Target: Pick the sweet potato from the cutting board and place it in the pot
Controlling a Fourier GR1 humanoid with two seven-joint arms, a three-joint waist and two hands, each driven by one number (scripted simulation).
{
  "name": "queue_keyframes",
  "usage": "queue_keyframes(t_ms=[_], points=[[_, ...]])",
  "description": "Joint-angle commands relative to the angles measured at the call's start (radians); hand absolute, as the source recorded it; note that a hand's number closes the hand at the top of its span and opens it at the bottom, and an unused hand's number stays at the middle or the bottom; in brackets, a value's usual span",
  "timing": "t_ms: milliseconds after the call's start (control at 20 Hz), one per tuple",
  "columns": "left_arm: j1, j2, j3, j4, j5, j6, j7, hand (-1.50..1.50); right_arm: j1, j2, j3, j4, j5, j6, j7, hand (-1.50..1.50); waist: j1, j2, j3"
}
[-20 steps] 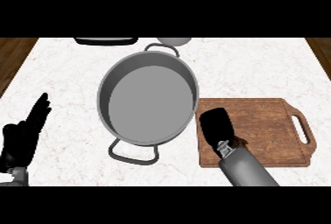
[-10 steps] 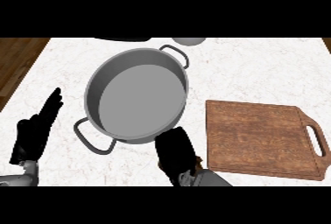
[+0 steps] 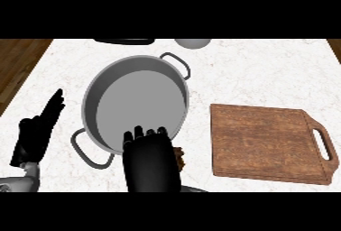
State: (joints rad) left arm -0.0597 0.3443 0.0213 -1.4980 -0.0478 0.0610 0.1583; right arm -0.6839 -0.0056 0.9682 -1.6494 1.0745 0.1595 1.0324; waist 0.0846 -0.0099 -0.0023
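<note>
A large grey pot [image 3: 100,83] with two loop handles stands on the white marble counter, left of centre. My right hand [image 3: 152,162] comes up from the lower edge, its back toward me, with its fingertips over the pot's near rim. It is curled round the sweet potato [image 3: 179,157], of which only a small brown bit shows at the hand's right side. The wooden cutting board [image 3: 266,140] lies to the right with nothing on it. My left hand [image 3: 34,137] rests open at the left edge, fingers up.
A dark pan [image 3: 123,41] and a pale grey round object [image 3: 193,43] sit at the counter's far edge. The counter's left edge [image 3: 26,76] borders brown wood. Bare marble lies between the pot and the board.
My right hand has moved left from the cutting board to the pot's near rim, carrying the sweet potato. The board now lies bare. The left hand stays as it was.
</note>
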Motion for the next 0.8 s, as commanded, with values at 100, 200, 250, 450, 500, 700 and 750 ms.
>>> queue_keyframes(t_ms=[100, 200, 250, 450, 500, 700, 750], points=[[0.003, -0.006, -0.006, 0.012, 0.0, -0.011, -0.019, 0.0, -0.175, 0.005, -0.017, -0.033, -0.061, -0.157, 0.235, 1.5, 0.007, 0.004, -0.001], [-0.005, 0.002, 0.011, 0.025, -0.001, -0.006, -0.032, 0.0, -0.223, 0.005, -0.021, 0.013, -0.086, -0.207, 0.257, 1.5, 0.001, 0.008, -0.001], [-0.008, 0.009, 0.007, 0.003, 0.0, -0.012, -0.01, 0.0, -0.265, 0.005, -0.064, 0.021, -0.107, -0.213, 0.25, 1.5, 0.009, 0.007, -0.001], [-0.011, 0.002, 0.012, 0.008, -0.004, -0.004, -0.014, 0.0, -0.378, 0.005, -0.093, 0.075, -0.149, -0.28, 0.264, 1.5, -0.007, 0.009, -0.001], [-0.01, -0.007, 0.013, 0.057, -0.022, 0.011, -0.05, 0.0, -0.384, 0.005, -0.106, 0.122, -0.136, -0.325, 0.236, 1.5, -0.018, 0.015, -0.001], [0.008, 0.0, 0.03, 0.026, 0.008, -0.008, -0.023, 0.0, -0.474, 0.005, -0.162, 0.223, -0.201, -0.366, 0.225, 1.5, -0.015, 0.013, 0.0], [0.007, -0.02, 0.005, 0.038, -0.018, 0.003, -0.053, 0.0, -0.49, 0.005, -0.18, 0.25, -0.23, -0.383, 0.181, 1.5, -0.026, 0.015, 0.0]])
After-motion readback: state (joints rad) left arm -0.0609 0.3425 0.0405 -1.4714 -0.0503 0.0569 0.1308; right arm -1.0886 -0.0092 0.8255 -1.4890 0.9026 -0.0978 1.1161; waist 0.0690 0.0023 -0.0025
